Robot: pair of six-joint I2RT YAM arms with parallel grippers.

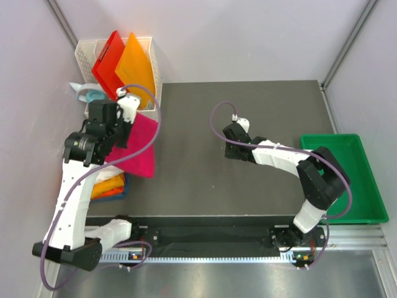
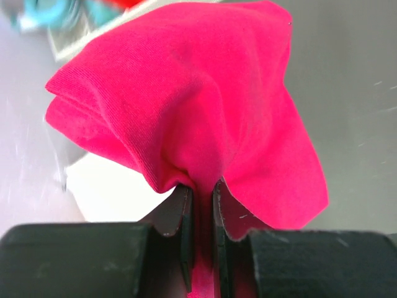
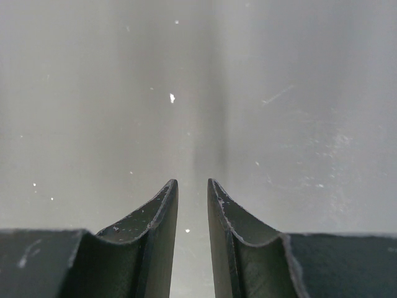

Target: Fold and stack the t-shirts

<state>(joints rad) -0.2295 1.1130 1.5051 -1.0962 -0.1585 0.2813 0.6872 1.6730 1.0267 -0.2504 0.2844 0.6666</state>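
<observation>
My left gripper (image 1: 120, 119) (image 2: 201, 187) is shut on the crimson-pink t-shirt (image 1: 138, 149) (image 2: 198, 93), which hangs in folded layers above the table's left edge. In the left wrist view the cloth bunches between the two fingers and drapes away from them. Orange and blue folded t-shirts (image 1: 109, 184) lie stacked on the left side of the table, below the pink one. My right gripper (image 1: 231, 133) (image 3: 192, 184) hovers over the bare middle of the dark table (image 1: 248, 105). Its jaws stand a little apart with nothing between them.
A white basket (image 1: 149, 46) at the back left holds a red board (image 1: 107, 62) and an orange board (image 1: 135, 65). A white and teal item (image 1: 87, 94) lies beside it. A green tray (image 1: 347, 180) sits on the table at its right edge.
</observation>
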